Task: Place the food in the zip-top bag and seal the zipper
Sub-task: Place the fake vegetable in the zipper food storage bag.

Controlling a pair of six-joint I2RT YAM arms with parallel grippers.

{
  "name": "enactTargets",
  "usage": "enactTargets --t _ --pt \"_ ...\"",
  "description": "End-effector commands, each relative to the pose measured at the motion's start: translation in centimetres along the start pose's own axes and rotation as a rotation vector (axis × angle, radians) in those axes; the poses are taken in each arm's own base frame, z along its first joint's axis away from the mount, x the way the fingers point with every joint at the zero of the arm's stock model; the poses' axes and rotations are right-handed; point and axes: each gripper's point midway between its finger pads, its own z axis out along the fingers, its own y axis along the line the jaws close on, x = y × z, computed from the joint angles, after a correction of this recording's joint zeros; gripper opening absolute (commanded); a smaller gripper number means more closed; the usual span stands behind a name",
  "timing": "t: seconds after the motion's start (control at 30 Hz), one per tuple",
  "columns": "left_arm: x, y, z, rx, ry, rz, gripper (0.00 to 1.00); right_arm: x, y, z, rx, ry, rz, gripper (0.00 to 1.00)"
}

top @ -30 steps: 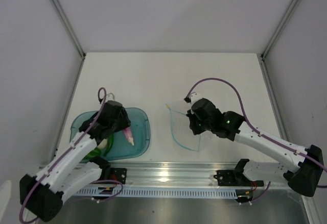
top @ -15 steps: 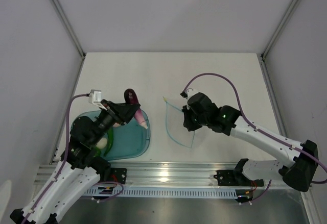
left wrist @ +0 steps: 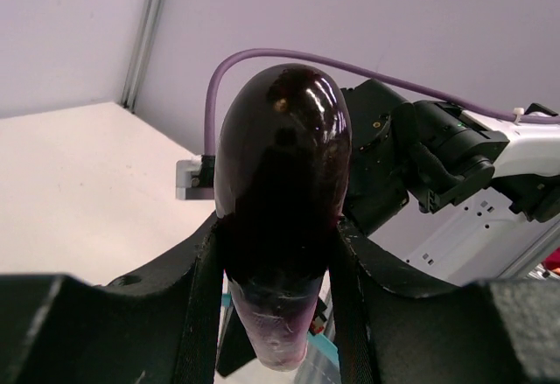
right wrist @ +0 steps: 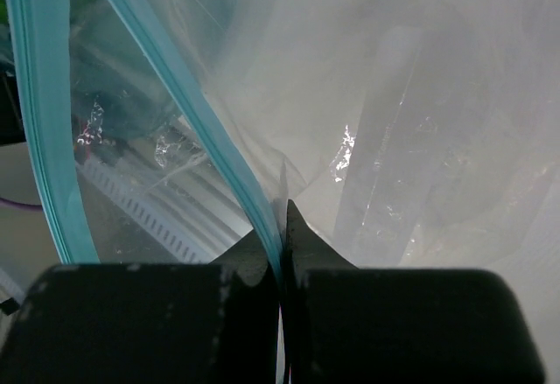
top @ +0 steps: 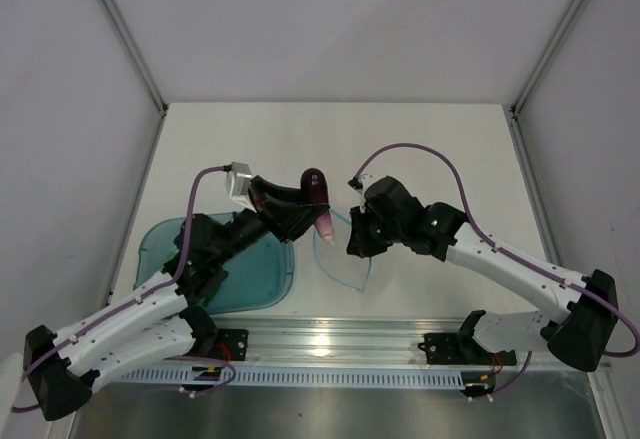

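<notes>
You are early in the job: nothing shows inside the zip-top bag (top: 345,261) yet, and its mouth is unsealed. Your left gripper (top: 301,217) is clamped on the purple eggplant (left wrist: 280,200), one finger on each side of its body. The glossy dark end points up and the paler tip points down. From above, the eggplant hangs off the table (top: 330,149), past the right edge of the teal tray (top: 262,281) and just beside the bag's open mouth, but not in it. Your right gripper (right wrist: 282,235) has its jaws pressed together on the bag's mouth edge, right at the light-blue zipper (right wrist: 219,152). It holds that lip up so the clear plastic sags open below. What is left, as I judge it, is most of the task: get the eggplant through the mouth, let go, fetch the other foods, then run the zipper shut along its length. You cannot see those other foods here, because your left arm lies across much of the tray. So check what remains there before you count pieces. As for brands or labels, there is no readable writing on the bag, the eggplant, the tray or the arms. One mark is a small green light on the right arm.
</notes>
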Motion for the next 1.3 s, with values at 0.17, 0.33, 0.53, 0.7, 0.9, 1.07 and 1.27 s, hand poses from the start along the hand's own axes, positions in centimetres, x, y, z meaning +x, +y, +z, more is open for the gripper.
enactTargets --t 0.17,0.33,0.53,0.7,0.9,1.07,1.27 --pt "-0.4 -0.9 2.4 0.074 -0.089 0.062 0.01 -2.8 3.6 -1.6 -0.173 -0.040 0.059 0.00" --pt "1.7 0.0 2.5 0.052 -0.065 0.046 0.00 -4.1 3.7 -2.4 -0.215 -0.070 0.103 0.00" --pt "3.5 1.8 2.1 -0.027 -0.034 0.035 0.01 -5.1 3.7 -3.2 -0.234 -0.099 0.120 0.00" --pt "5.1 2.7 2.2 -0.075 0.022 0.040 0.01 -5.4 3.2 -3.6 -0.210 -0.114 0.114 0.00" --pt "8.3 4.0 1.9 -0.136 0.135 0.035 0.18 -5.9 2.1 -4.3 -0.147 -0.146 0.081 0.00" --pt "9.4 4.4 1.9 -0.182 0.174 -0.013 0.66 -5.7 1.1 -4.1 -0.095 -0.143 0.069 0.00" --pt "9.0 6.1 1.0 -0.310 0.172 -0.009 0.98 -5.6 0.4 -4.4 -0.057 -0.159 0.059 0.00"
